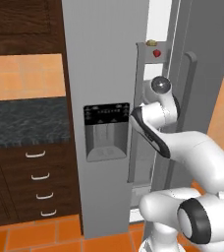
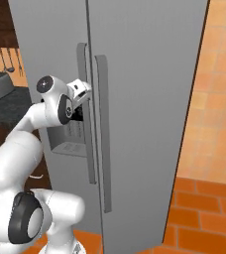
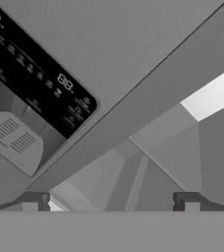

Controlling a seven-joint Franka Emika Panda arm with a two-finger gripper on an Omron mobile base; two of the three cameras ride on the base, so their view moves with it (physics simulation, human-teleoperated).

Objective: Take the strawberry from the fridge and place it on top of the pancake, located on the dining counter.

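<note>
Orange-tiled kitchen: fridge ajar, strawberry on its shelf, end effector released, empty.

A kitchen: fridge, wood drawers, black counter.

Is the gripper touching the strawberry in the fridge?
Apart. In the left base view the strawberry sits on a high shelf of the fridge, well above the arm; the hand view shows the gripper empty, jaws wide.
</note>
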